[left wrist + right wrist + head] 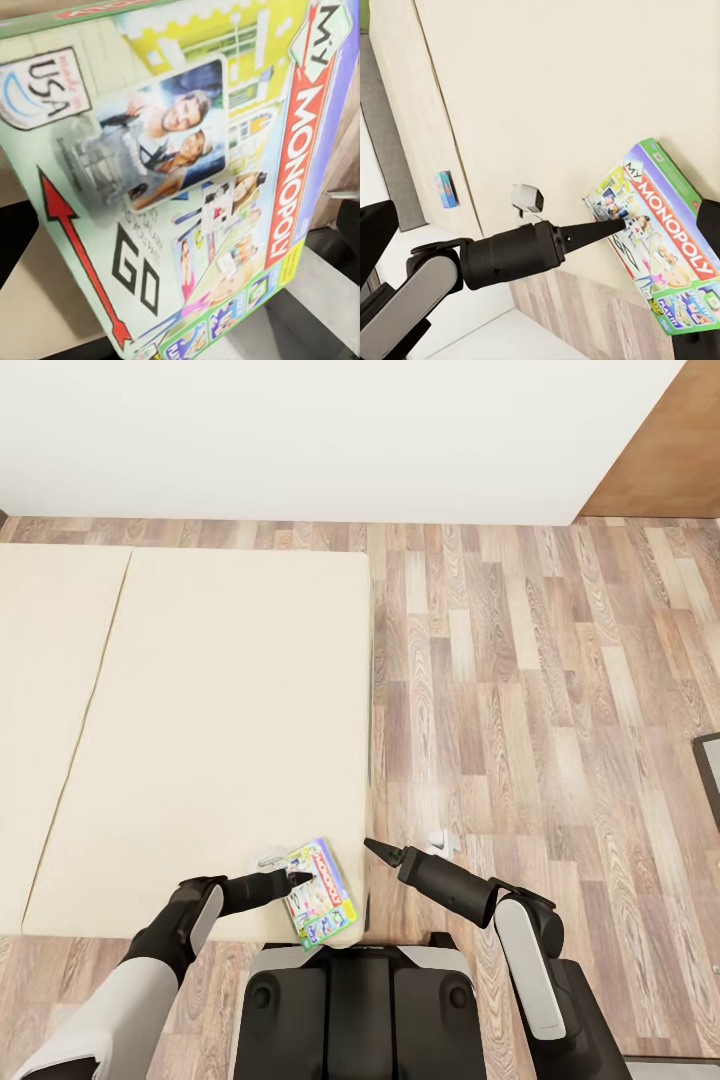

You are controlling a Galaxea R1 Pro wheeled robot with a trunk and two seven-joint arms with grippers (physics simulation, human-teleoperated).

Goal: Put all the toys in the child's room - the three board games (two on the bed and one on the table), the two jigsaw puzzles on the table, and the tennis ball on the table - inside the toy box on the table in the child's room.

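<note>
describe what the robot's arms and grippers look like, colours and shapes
Both arms have light grey upper segments, black joints and glossy black cylindrical forearms tapering forward. The left gripper and right gripper end in slim, pointed black fingers. No cables or markings are visible.

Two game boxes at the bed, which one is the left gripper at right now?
The Monopoly box, white with green edge and red logo, at the bed's near corner in the left gripper. The small blue box lies apart, far across the mattress.

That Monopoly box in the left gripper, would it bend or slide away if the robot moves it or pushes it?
The Monopoly box looks flat and stiff, so it probably won't flop. Its glossy lid may be slippery in the left claw. It is now held up over the bed's edge.
</note>
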